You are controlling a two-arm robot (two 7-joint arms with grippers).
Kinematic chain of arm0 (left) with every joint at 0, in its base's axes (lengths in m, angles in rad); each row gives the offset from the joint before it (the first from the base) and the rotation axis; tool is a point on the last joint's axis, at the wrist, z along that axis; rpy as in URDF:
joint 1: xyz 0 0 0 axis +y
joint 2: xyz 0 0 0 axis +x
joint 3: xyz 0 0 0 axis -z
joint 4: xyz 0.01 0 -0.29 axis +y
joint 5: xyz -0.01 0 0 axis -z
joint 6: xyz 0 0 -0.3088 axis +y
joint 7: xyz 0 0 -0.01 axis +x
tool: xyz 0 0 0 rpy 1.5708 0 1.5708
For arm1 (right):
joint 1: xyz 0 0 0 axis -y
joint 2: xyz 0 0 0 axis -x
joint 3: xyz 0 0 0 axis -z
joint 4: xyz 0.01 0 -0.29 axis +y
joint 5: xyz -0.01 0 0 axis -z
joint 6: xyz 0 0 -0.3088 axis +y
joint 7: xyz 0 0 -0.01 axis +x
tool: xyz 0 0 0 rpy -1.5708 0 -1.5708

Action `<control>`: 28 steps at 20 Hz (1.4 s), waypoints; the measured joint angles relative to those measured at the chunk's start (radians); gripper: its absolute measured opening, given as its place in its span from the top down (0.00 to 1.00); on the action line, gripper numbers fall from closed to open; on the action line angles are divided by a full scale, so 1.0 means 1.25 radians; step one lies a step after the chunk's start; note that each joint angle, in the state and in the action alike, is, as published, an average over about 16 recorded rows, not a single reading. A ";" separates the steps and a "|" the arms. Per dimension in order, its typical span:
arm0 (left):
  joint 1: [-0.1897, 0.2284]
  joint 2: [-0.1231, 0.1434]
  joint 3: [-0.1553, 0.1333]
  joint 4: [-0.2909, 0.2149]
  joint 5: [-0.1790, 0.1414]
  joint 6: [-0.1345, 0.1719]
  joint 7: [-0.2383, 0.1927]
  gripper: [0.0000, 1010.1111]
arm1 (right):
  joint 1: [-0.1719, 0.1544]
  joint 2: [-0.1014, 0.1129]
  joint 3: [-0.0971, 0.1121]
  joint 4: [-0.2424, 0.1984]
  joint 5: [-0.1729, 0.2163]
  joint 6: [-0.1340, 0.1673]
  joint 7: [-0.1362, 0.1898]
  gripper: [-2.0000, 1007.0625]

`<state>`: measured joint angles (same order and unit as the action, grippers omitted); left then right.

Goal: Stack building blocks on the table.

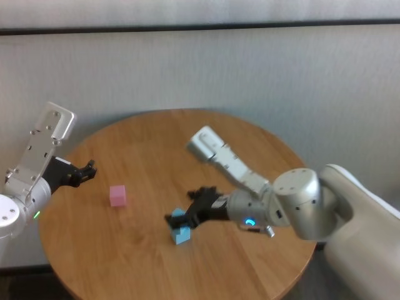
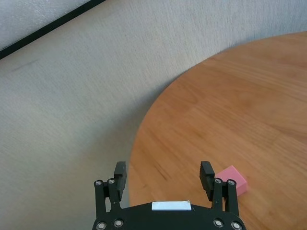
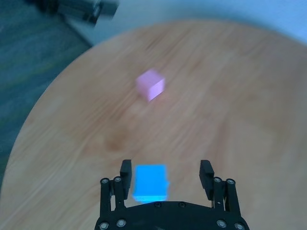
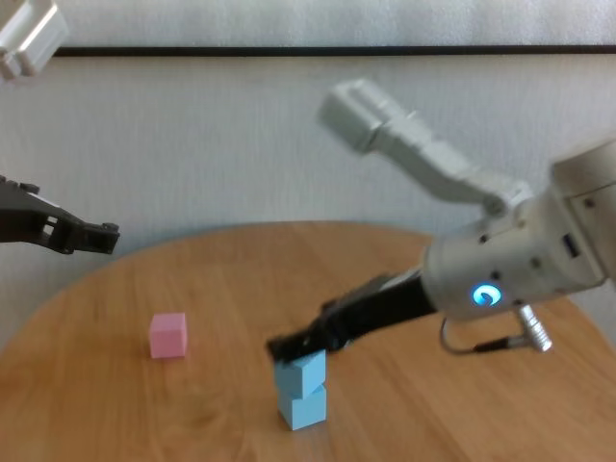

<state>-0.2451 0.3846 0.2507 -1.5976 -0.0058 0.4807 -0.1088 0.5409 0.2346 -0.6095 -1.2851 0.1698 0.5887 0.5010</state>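
Note:
Two light blue building blocks stand stacked near the table's middle: the upper block (image 4: pixel 301 373) rests slightly turned on the lower block (image 4: pixel 304 408). My right gripper (image 4: pixel 294 346) reaches down around the upper block (image 3: pixel 151 183). It is open, and a gap shows between the block and one finger (image 3: pixel 206 172). The pink block (image 1: pixel 117 195) sits alone on the table (image 1: pixel 150 137), left of the stack. My left gripper (image 1: pixel 87 170) hovers open and holding nothing over the table's left edge, with the pink block (image 2: pixel 233 181) just beyond one fingertip.
The round wooden table continues well past the stack at the front (image 4: pixel 192 443). A dark carpeted floor (image 2: pixel 72 105) lies beyond the rim. My right forearm (image 1: pixel 225 162) stretches across the table's middle right.

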 joint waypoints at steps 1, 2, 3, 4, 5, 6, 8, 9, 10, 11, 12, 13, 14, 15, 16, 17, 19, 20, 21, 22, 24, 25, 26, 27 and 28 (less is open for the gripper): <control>0.000 0.000 0.000 0.000 0.000 0.000 0.000 0.01 | -0.005 0.002 0.009 -0.007 0.005 -0.005 -0.006 0.15; 0.000 0.000 0.000 0.000 0.000 0.000 0.000 0.01 | -0.009 0.005 0.019 -0.013 0.010 -0.010 -0.012 0.13; 0.000 0.000 0.000 0.000 0.000 0.000 0.000 0.01 | -0.015 0.007 0.030 -0.021 0.015 -0.016 -0.019 0.10; 0.000 0.000 0.000 0.000 0.000 0.000 0.000 0.01 | -0.020 0.010 0.042 -0.028 0.021 -0.022 -0.027 0.08; 0.000 0.000 0.000 0.000 0.000 0.000 0.000 0.01 | -0.025 0.013 0.055 -0.035 0.027 -0.028 -0.035 0.06; 0.000 0.000 0.000 0.000 0.000 0.000 0.000 0.01 | -0.031 0.016 0.069 -0.043 0.034 -0.035 -0.044 0.05; 0.000 0.000 0.000 0.000 0.000 0.000 0.000 0.01 | -0.041 0.023 0.097 -0.057 0.047 -0.048 -0.062 0.03; 0.000 0.000 0.000 0.000 0.000 0.000 0.000 0.01 | -0.046 0.026 0.112 -0.063 0.054 -0.056 -0.071 0.02; 0.000 0.000 0.000 0.000 0.000 0.000 0.000 0.01 | -0.050 0.029 0.127 -0.068 0.061 -0.063 -0.081 0.01; 0.000 0.000 0.000 0.000 0.000 0.000 0.000 0.01 | -0.054 0.032 0.142 -0.071 0.067 -0.070 -0.091 0.01; 0.000 0.000 0.000 0.000 0.000 0.000 0.000 0.01 | -0.058 0.035 0.156 -0.074 0.072 -0.079 -0.101 0.00; 0.000 0.000 0.000 0.000 0.000 0.000 0.000 0.01 | -0.061 0.038 0.171 -0.075 0.076 -0.088 -0.112 0.00; 0.000 0.000 0.000 0.000 0.000 0.000 -0.001 0.01 | -0.065 0.042 0.184 -0.076 0.079 -0.099 -0.123 0.00; 0.000 0.000 0.000 0.000 0.000 0.001 -0.002 0.01 | -0.068 0.045 0.197 -0.075 0.081 -0.110 -0.134 0.00; 0.000 0.000 0.001 -0.001 0.000 0.003 -0.004 0.01 | -0.070 0.048 0.209 -0.075 0.082 -0.121 -0.144 0.00; -0.001 0.000 0.002 -0.002 0.000 0.006 -0.007 0.01 | -0.073 0.051 0.220 -0.073 0.083 -0.132 -0.153 0.00; -0.001 -0.001 0.003 -0.005 -0.002 0.016 -0.013 0.01 | -0.077 0.056 0.239 -0.070 0.083 -0.152 -0.169 0.00; 0.000 -0.001 0.003 -0.008 -0.003 0.023 -0.016 0.01 | -0.079 0.058 0.248 -0.068 0.082 -0.162 -0.176 0.00; 0.000 -0.003 0.003 -0.011 -0.004 0.031 -0.019 0.01 | -0.081 0.061 0.255 -0.066 0.081 -0.171 -0.182 0.00; 0.001 -0.004 0.004 -0.015 -0.005 0.040 -0.022 0.01 | -0.082 0.063 0.261 -0.064 0.080 -0.179 -0.188 0.00; 0.003 -0.008 0.005 -0.025 -0.008 0.061 -0.029 0.01 | -0.085 0.066 0.270 -0.060 0.077 -0.195 -0.196 0.00; 0.004 -0.010 0.006 -0.030 -0.009 0.072 -0.032 0.01 | -0.086 0.067 0.273 -0.058 0.075 -0.201 -0.200 0.00; 0.005 -0.013 0.007 -0.035 -0.010 0.084 -0.036 0.01 | -0.087 0.068 0.276 -0.056 0.073 -0.207 -0.202 0.00; 0.005 -0.016 0.009 -0.040 -0.011 0.096 -0.039 0.01 | -0.088 0.069 0.277 -0.055 0.071 -0.210 -0.204 0.00; 0.006 -0.021 0.010 -0.045 -0.012 0.110 -0.042 0.01 | -0.088 0.070 0.277 -0.054 0.069 -0.213 -0.205 0.00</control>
<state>-0.2378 0.3585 0.2635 -1.6533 -0.0213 0.6178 -0.1616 0.4309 0.3216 -0.2631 -1.3522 0.2566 0.3224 0.2449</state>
